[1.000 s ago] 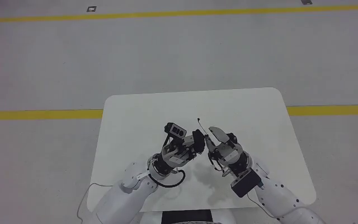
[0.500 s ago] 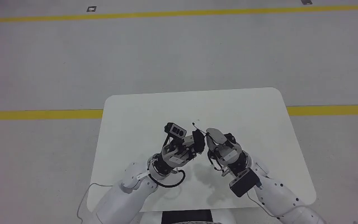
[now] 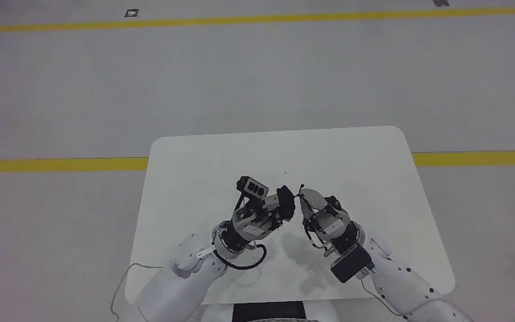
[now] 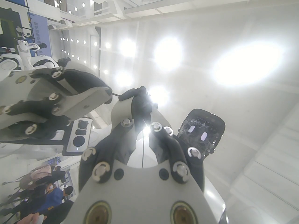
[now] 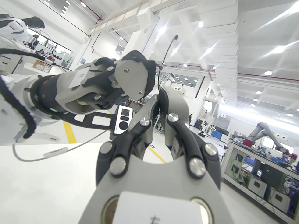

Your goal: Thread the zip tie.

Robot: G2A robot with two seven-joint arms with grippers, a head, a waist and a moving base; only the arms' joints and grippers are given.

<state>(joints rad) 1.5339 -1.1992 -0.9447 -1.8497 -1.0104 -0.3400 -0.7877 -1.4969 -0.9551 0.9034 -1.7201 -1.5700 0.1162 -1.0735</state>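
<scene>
— Where is the thin black plastic zip tie [image 5: 168, 50] staying now?

— It is hanging in the air above the white rounded worktop [image 3: 362, 153]. It is about midway between the left and right edges, and nearer to the robot's edge than to the far one. Both grippers are holding it there.

— What are the fingers doing?

— The right gripper [image 5: 158, 96] is clenching the zip tie. The strap is rising out of its fingertips, passing just beside the left gripper [image 4: 141, 103] and sticking out beyond it. The left gripper is also pressing its fingers together, and a thin black piece of the zip tie is running down between them toward the palm.

— Are the two grippers touching?

— They are standing tip to tip, very near. I cannot tell if they are touching.
</scene>
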